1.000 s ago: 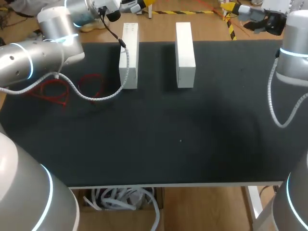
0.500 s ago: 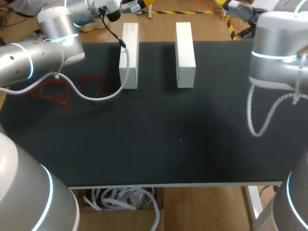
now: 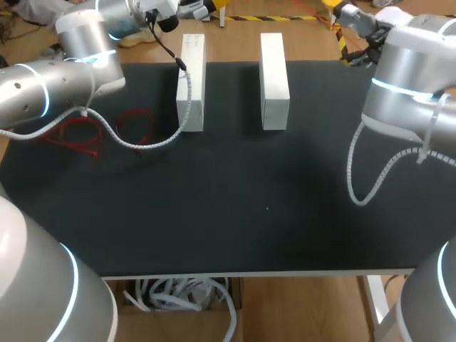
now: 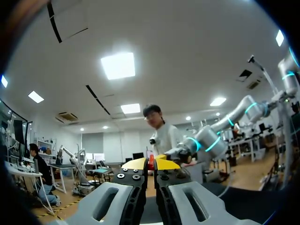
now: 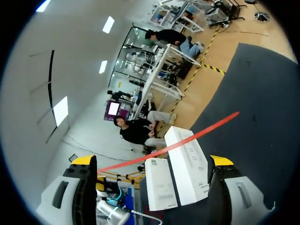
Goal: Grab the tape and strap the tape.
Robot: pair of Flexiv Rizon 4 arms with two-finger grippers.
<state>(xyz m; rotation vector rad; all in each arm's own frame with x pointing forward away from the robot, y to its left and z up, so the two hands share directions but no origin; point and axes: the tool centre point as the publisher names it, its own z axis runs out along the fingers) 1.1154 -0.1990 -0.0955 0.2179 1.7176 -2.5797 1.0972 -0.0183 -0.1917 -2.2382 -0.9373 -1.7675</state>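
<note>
The left hand (image 4: 151,165) is pinched narrow on the red tape (image 4: 151,159). The right hand (image 5: 152,160) gapes wide, and the tape stretches across ahead of its fingers, ungripped. Grabbing looks half done, with strapping yet to do. Two white blocks (image 3: 274,71) stand far on the black bench (image 3: 271,206), and red wires (image 3: 92,132) lie at its left

The left arm (image 3: 43,89) is entering from the left and bending toward the far left corner of the table (image 3: 235,214). There the left gripper (image 4: 151,163) is pointing outward rather than down, with its two yellow fingertips (image 4: 136,163) pressing together. The right arm (image 3: 410,78) is hanging over the table's far right side with its wrist turned toward the far edge, and the right gripper (image 5: 152,161) is holding its fingers (image 5: 84,161) wide apart.
</note>
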